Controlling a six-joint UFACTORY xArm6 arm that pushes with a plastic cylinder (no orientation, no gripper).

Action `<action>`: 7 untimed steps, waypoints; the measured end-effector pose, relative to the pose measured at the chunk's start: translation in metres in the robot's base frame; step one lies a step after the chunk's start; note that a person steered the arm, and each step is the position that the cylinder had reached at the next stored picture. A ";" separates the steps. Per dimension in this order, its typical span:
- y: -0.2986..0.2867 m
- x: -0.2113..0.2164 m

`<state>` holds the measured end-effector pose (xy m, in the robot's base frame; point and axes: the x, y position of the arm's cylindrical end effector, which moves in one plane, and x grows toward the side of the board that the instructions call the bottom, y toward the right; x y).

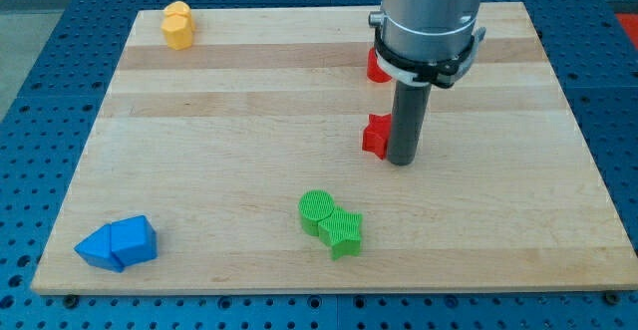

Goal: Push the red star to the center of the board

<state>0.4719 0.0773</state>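
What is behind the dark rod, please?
A red block shows at the view's left of my tip, apparently touching the rod. Another red block peeks out higher up. Their covered parts and shapes cannot be seen.

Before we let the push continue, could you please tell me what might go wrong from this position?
1. My tip sits against the view's right side of a red block that it partly hides, so a push could glance off and spin it.
2. A second red block is half hidden behind the arm; which one is the star is unclear.
3. Overshooting toward the view's bottom could disturb the green blocks.
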 end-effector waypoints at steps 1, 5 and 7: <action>0.000 -0.008; -0.030 -0.008; -0.033 -0.024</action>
